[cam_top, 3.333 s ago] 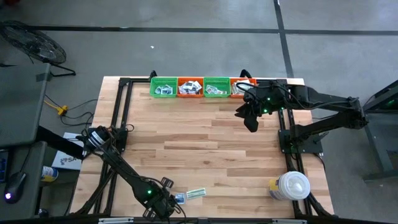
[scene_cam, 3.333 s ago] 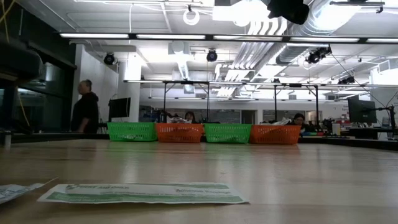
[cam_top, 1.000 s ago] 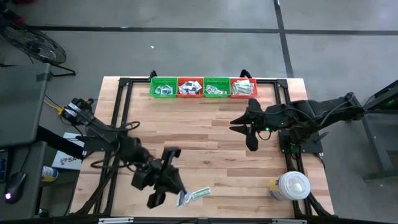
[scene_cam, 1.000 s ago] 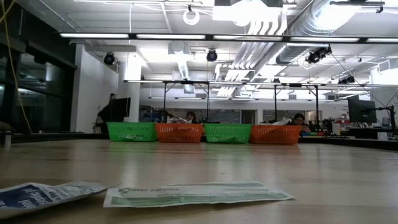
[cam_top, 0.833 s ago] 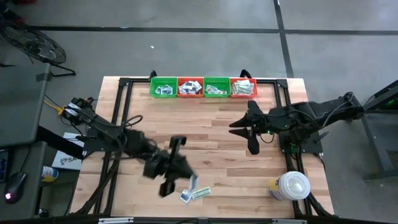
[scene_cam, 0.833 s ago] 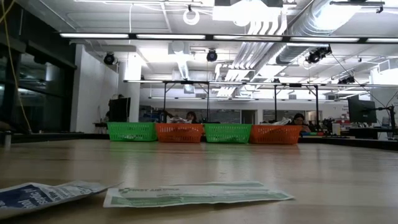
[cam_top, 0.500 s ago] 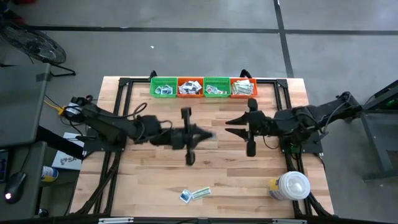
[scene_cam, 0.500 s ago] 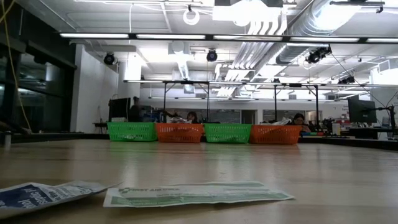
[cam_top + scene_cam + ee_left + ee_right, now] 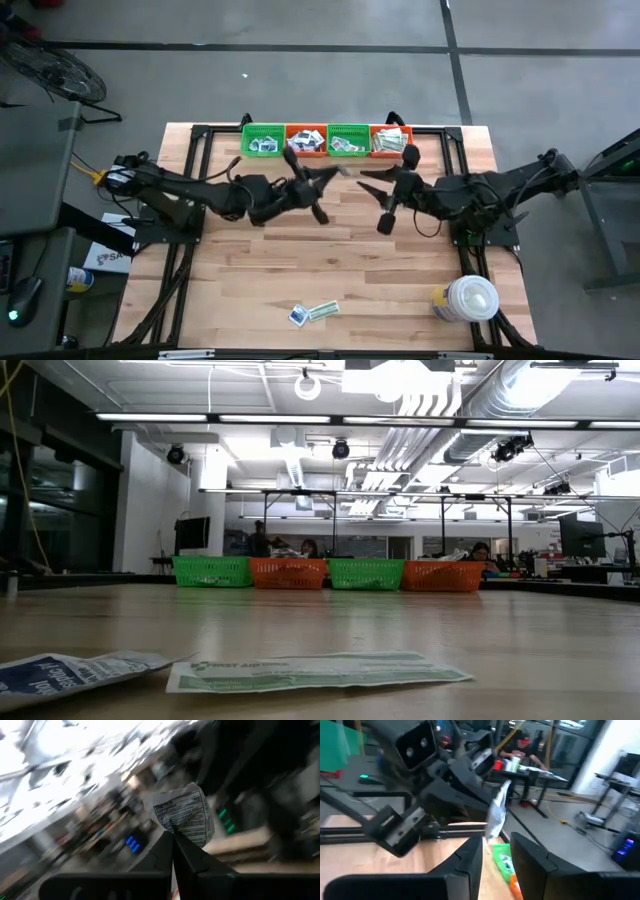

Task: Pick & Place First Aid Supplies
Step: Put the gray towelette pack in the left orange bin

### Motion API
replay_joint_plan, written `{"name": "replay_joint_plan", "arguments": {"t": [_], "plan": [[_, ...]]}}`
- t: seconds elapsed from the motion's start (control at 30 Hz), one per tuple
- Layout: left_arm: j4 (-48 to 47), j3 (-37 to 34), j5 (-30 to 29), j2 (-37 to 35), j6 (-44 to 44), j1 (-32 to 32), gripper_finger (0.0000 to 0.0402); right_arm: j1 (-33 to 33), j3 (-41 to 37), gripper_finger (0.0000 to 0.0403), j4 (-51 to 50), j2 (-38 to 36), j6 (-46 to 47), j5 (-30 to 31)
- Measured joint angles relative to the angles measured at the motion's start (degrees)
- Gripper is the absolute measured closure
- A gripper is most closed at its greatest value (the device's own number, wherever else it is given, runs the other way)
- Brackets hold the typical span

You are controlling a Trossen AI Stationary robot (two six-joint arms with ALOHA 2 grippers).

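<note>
My left gripper [image 9: 330, 176] hangs high over the table's far middle, shut on a small white printed packet [image 9: 182, 814]. The right wrist view shows that packet [image 9: 497, 812] too, sticking out of the left gripper. My right gripper [image 9: 372, 196] faces it from the right, a short way off; it is open, with nothing between its fingers [image 9: 470, 862]. Two more first aid supplies lie flat near the table's front edge: a white-and-blue square packet [image 9: 297, 317] [image 9: 70, 670] and a pale-green strip [image 9: 321, 310] [image 9: 315, 671]. My left gripper pinches the packet's near edge [image 9: 176, 834] between its two fingertips. The fingers lie about level and point toward the table's right side. The rest of the crumpled packet stands out beyond the fingertips, well clear of the table.
Four small baskets stand in a row at the far edge: green [image 9: 263, 140], orange [image 9: 305, 140], green [image 9: 348, 140] and orange [image 9: 391, 140], each with packets inside. A big white round lidded container [image 9: 470, 298] sits at the near right corner. People move in the room behind.
My left gripper has risen from beside the two packets at the front edge and swung toward the far middle of the table with its packet, tipping up to about level. My right gripper has turned toward it and drifted slightly left. The two packets on the table have shifted slightly to the right.
</note>
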Motion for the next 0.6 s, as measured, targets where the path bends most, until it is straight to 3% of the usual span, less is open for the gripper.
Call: {"name": "replay_joint_plan", "arguments": {"t": [0.17,0.23,0.3,0.4,0.5,0.6], "plan": [[-9.6,0.0,-15.0,0.0,-2.1,3.8,0.0401,-0.3,0.0,0.0309,-0.3,0.0,0.4,6.1],[-17.8,0.0,-16.4,0.0,-8.1,7.4,0.0401,-0.3,0.0,0.0309,-0.2,0.0,0.4,6.9],[-27.1,0.0,-12.7,0.0,-16.5,12.0,0.0401,-0.3,0.0,0.0309,-0.1,0.0,0.4,7.3],[-38.3,0.0,-2.6,0.6,-26.9,20.2,0.0401,-0.3,0.0,0.0309,-0.1,0.0,1.1,8.2],[-45.1,-0.1,6.3,2.6,-29.6,28.2,0.0401,-0.3,0.0,0.0309,-0.3,0.0,2.4,8.9],[-45.6,0.2,14.2,4.7,-28.5,35.5,0.0401,-0.3,0.0,0.0309,-0.6,0.0,3.0,9.3]]}}
